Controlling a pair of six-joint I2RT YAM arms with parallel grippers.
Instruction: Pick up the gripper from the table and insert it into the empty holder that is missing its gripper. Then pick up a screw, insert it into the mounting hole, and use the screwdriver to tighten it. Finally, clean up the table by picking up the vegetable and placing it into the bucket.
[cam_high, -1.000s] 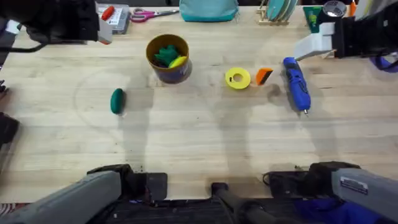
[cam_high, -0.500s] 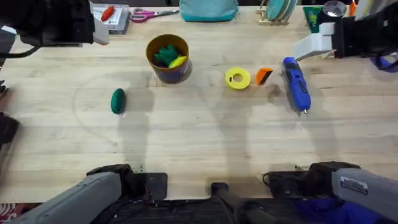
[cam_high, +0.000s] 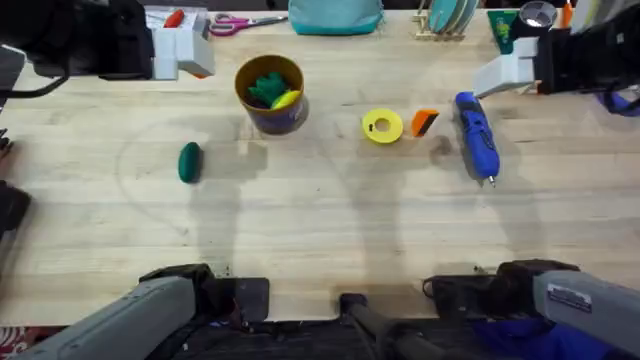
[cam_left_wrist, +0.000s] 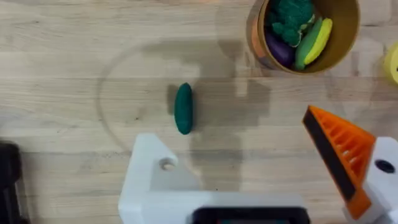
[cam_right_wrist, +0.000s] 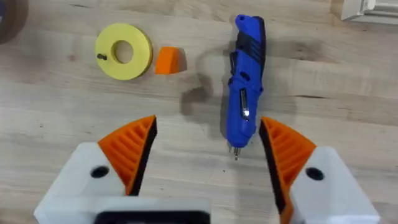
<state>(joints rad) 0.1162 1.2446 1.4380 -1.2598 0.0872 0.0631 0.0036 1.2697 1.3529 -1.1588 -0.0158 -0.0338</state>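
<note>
Both pincers (cam_left_wrist: 261, 168) (cam_right_wrist: 208, 155) wide, empty; screwdriver (cam_right_wrist: 245, 93) without legible label.

Overhead looks down, forward over table (cam_high: 320, 230); wrist views look down at a tilt.

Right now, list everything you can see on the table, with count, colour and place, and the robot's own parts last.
Small orange plastic wedge: one, between the ring and the screwdriver.
Blue cylindrical powered screwdriver: one, right of the wedge.
Flat yellow ring: one, left of the wedge.
Dark green oval toy: one, left side, alone.
Round cup with yellow rim: one, back centre, holding toys.
Left gripper: open, one plain white mount, one orange finger.
Right gripper: open, two orange fingers, above the screwdriver.
</note>
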